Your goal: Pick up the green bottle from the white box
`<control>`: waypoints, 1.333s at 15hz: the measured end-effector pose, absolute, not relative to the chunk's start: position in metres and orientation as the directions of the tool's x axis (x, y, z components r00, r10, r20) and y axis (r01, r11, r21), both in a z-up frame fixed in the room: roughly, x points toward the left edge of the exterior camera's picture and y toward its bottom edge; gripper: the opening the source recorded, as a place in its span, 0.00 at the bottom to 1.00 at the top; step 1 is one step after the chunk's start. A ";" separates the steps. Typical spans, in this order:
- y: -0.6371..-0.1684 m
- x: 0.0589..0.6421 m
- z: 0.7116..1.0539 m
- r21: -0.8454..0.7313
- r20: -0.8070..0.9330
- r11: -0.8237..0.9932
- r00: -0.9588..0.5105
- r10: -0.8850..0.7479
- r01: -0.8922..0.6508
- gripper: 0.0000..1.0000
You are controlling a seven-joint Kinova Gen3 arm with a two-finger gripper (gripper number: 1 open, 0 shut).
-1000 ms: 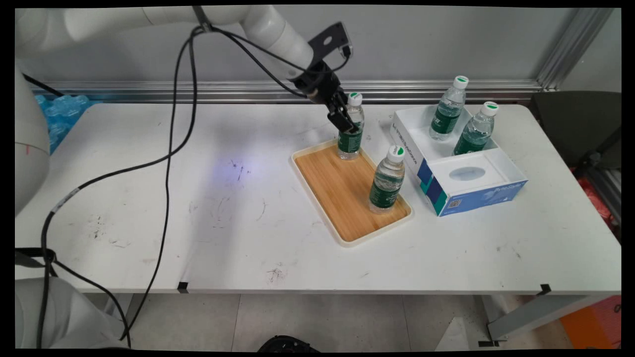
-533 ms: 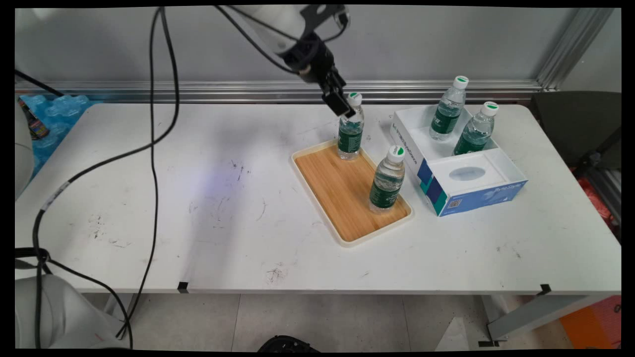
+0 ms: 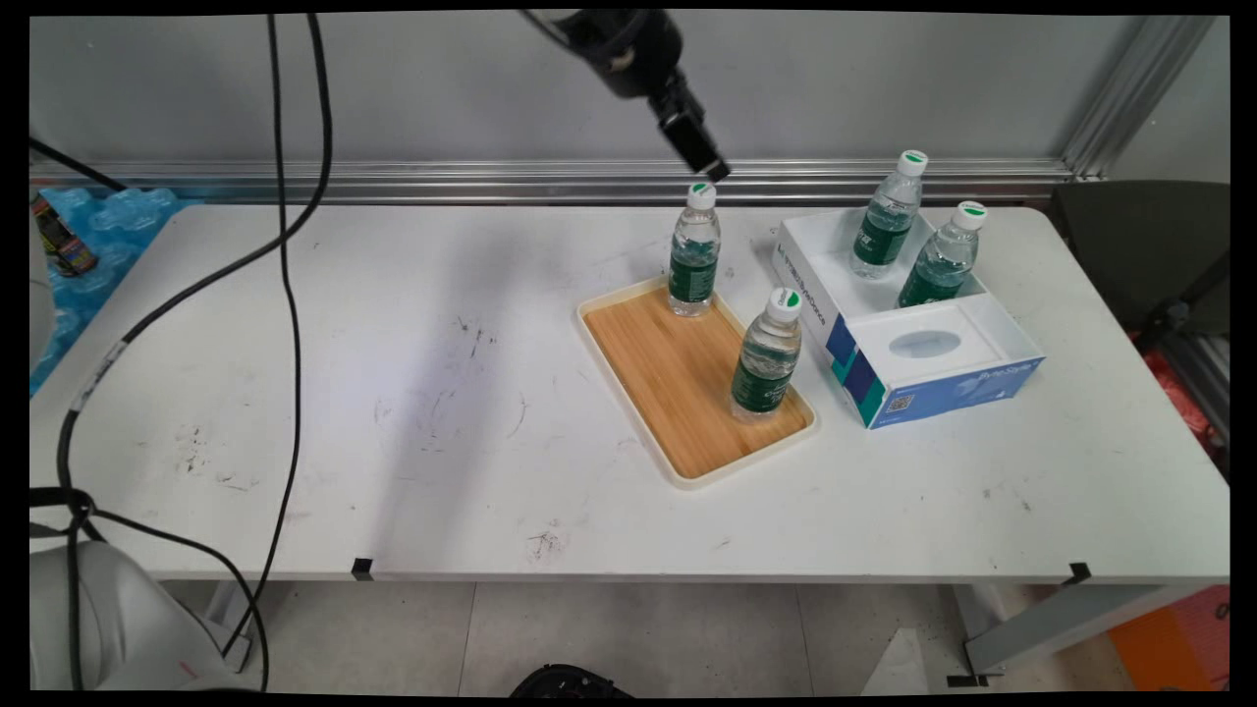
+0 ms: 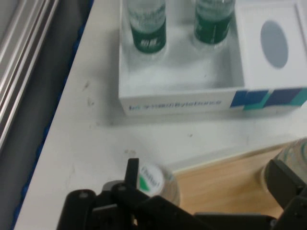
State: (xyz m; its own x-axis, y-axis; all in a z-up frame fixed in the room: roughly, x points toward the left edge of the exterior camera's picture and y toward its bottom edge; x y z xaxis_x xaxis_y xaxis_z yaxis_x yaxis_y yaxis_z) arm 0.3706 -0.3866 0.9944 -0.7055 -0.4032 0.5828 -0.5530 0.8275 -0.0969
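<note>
Four water bottles stand upright on a white table (image 3: 412, 324), long axes vertical and green-marked caps up, as the black gripper (image 3: 709, 165) hangs high near the far edge, tilted down and to the right. Its tips sit just above the cap of the far bottle (image 3: 694, 250) without touching it. From the hand camera, the two fingers (image 4: 132, 172) stand well apart with nothing between them, that bottle's cap showing beside the left one. The far bottle occupies the far corner of a wooden tray (image 3: 668, 383); a second bottle (image 3: 767, 355) stands at the tray's right edge, nearer the camera. Just right of the tray lies a white-and-blue box (image 3: 933, 378), its open far compartment holding the third bottle (image 3: 887, 218) and the fourth bottle (image 3: 940, 257), side by side. Black cables (image 3: 290, 255) hang down at the left.
</note>
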 end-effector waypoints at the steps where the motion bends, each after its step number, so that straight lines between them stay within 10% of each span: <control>1: -0.388 0.366 0.998 -0.095 0.586 0.826 -0.702 -0.405 -0.556 1.00; 20: -0.487 0.255 0.933 -0.114 0.621 0.789 -0.663 -0.418 -0.604 1.00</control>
State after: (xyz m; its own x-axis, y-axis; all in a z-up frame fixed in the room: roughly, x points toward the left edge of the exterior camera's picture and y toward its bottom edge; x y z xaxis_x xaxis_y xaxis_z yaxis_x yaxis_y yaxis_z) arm 0.2549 -0.4867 0.9325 -0.6631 -0.4176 0.6212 -0.6038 0.7889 -0.1143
